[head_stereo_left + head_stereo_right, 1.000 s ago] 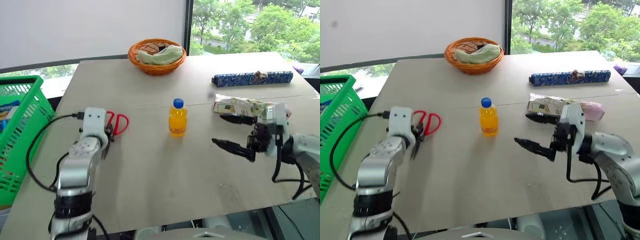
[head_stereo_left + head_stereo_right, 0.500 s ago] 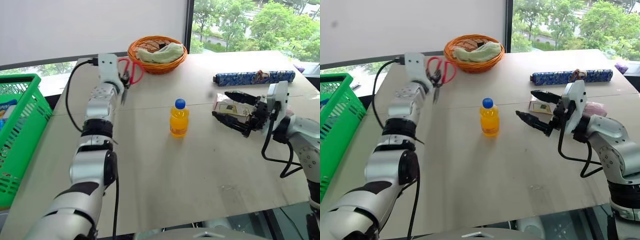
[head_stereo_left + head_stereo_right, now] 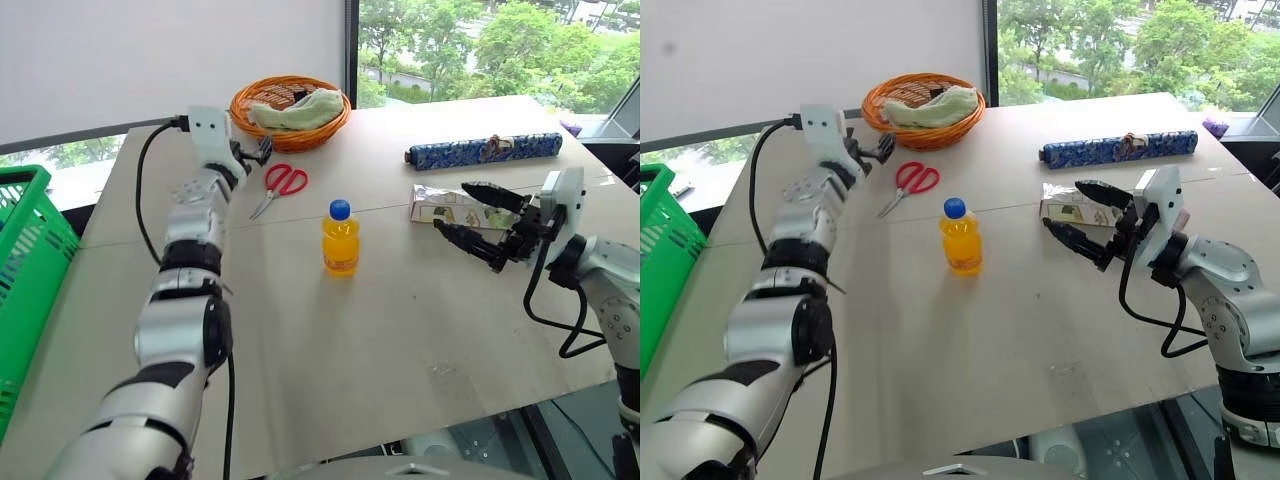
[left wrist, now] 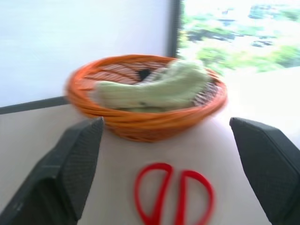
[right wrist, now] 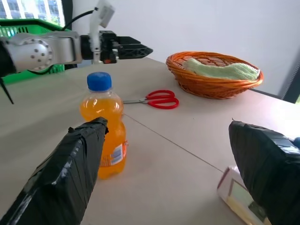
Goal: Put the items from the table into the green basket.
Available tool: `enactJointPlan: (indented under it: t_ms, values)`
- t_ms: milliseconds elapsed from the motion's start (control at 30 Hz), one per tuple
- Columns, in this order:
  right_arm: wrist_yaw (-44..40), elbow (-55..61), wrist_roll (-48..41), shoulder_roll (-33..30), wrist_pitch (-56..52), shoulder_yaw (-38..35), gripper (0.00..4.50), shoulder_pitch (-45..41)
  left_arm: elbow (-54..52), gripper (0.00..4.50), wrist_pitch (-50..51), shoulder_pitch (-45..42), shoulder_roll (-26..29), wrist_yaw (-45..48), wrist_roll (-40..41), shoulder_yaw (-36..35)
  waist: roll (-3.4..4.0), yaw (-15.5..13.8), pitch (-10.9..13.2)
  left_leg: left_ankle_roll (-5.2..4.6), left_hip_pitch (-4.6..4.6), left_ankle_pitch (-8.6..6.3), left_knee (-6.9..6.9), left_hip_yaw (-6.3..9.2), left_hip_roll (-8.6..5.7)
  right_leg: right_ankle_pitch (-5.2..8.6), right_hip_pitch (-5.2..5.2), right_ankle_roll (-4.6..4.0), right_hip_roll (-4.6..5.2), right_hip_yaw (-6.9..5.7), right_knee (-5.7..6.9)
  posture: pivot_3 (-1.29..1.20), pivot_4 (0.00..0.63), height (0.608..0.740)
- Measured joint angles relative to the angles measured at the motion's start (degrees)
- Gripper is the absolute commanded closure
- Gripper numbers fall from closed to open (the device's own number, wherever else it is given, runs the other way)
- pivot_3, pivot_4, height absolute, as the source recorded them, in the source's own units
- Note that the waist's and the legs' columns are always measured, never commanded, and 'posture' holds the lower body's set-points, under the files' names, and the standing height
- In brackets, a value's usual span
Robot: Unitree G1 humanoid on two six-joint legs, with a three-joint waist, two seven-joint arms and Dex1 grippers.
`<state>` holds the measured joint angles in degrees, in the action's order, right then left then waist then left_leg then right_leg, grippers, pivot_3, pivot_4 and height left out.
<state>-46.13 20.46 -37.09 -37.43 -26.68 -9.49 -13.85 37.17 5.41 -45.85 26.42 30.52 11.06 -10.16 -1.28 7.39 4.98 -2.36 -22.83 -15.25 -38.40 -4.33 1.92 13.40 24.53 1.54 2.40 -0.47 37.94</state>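
Left gripper (image 3: 881, 149) wide open and empty by the wicker bowl (image 3: 290, 111) near the table's (image 3: 400, 330) far edge — red-handled scissors (image 3: 279, 186) lying flat just beside it. Right gripper (image 3: 482, 223) also spread, empty, over the floral packet (image 3: 445, 205). Orange bottle (image 3: 340, 238) upright mid-table; blue roll (image 3: 483, 150) near the far right corner; green basket (image 3: 22, 270) off the left edge.

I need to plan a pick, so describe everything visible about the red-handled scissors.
The red-handled scissors lie flat on the pale table, apart from everything else. They have two red loop handles, plastic by the look, and slim grey metal blades that look closed. The handles point toward the orange wicker bowl; the blade tips point away from it. The orange bottle stands nearer the robot. The left gripper hovers open beside the handles, not touching them. Nothing rests on the scissors.
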Motion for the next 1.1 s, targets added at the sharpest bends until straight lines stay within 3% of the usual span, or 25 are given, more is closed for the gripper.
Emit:
enactJointPlan:
  t_ms: [67,233,367,800,1100]
  values:
    - [0.02,0.10,0.60,-0.39,0.20,-0.19,0.00,0.88,-12.37,0.03,5.35,10.24,3.54,7.66,1.95,2.95,0.02,0.71,-0.06,0.01,0.04,0.00,-0.02,-0.02,0.06,0.00,0.00,0.00,-0.04,0.04,0.07,-0.17,0.002,0.738]
    - [-1.02,-0.16,1.06,-1.41,0.21,-0.45,0.00,2.46,-31.44,0.03,16.49,24.94,12.96,24.00,10.62,4.18,0.00,1.22,-0.09,-0.11,0.08,-0.05,-0.12,0.09,0.21,-0.01,-0.03,-0.03,-0.21,0.17,0.13,-0.15,0.006,0.738]
    - [-1.37,-0.74,1.48,-0.92,0.47,0.12,0.00,2.54,-39.00,0.03,19.50,25.82,11.98,30.56,14.84,8.10,0.42,-0.53,-0.60,-0.13,0.41,-0.05,-0.34,0.17,0.17,-0.01,-0.48,0.00,-0.23,-0.04,0.11,-0.16,0.005,0.738]
    - [-1.04,1.04,2.57,-0.42,0.65,0.48,0.00,4.42,-31.36,0.03,16.39,18.31,4.79,26.72,8.19,14.84,0.40,0.00,-1.15,-0.16,0.79,-0.08,-0.31,0.09,0.21,-0.01,-0.82,0.01,-0.42,0.15,0.06,-0.22,0.000,0.738]
    - [0.40,3.64,3.50,-0.52,-0.54,1.70,0.00,6.36,-21.59,0.03,11.63,14.35,-4.80,26.74,6.08,17.03,0.38,0.46,-1.41,-0.18,0.77,-0.09,-0.33,0.10,0.19,-0.01,-0.83,0.02,-0.40,0.12,0.05,-0.26,0.000,0.738]
